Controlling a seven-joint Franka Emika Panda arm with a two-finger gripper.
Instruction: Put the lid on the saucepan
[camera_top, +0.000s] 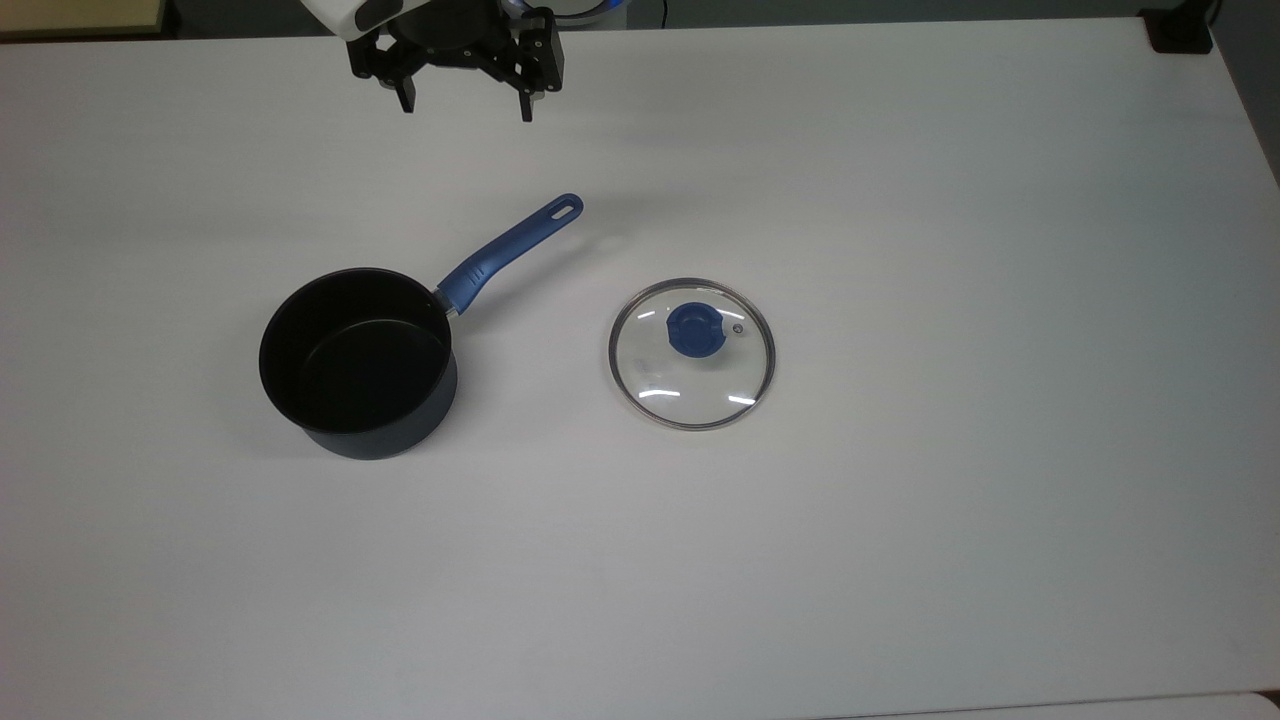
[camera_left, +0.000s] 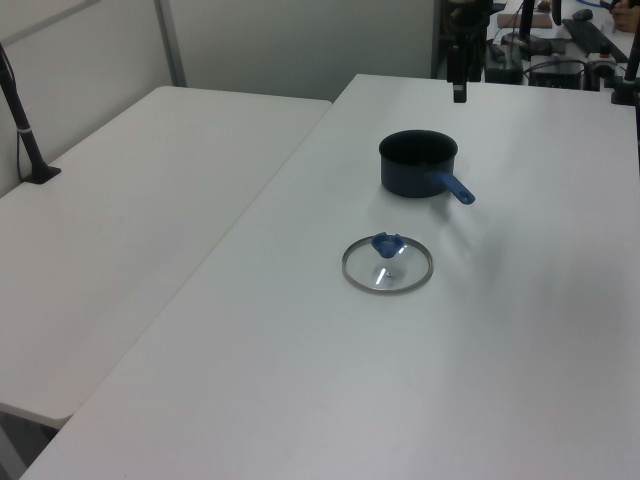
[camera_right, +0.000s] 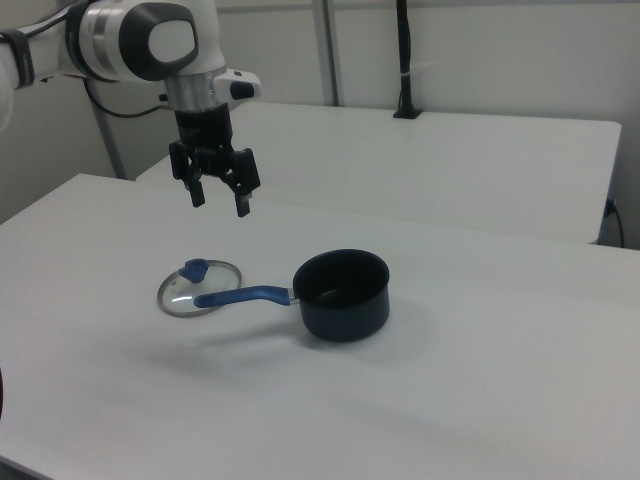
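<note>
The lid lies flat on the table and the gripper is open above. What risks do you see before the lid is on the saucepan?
1. The lid lies flat, so only its small blue knob offers a grip; the open gripper may slip off it.
2. The saucepan has a long handle pointing toward the gripper's side; a low approach could knock it.
3. The glass lid could land off-centre on the rim.

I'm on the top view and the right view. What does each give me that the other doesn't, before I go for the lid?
Top view alone: the lid lies clearly apart from the saucepan, with bare table between its rim and the handle; the small vent hole beside the blue knob also shows.

Right view alone: the gripper hangs well above the table, with the white arm behind it; a second table stands further back.

Both: the gripper is open and holds nothing, the lid lies flat with its knob up, and the saucepan stands upright and uncovered.
</note>
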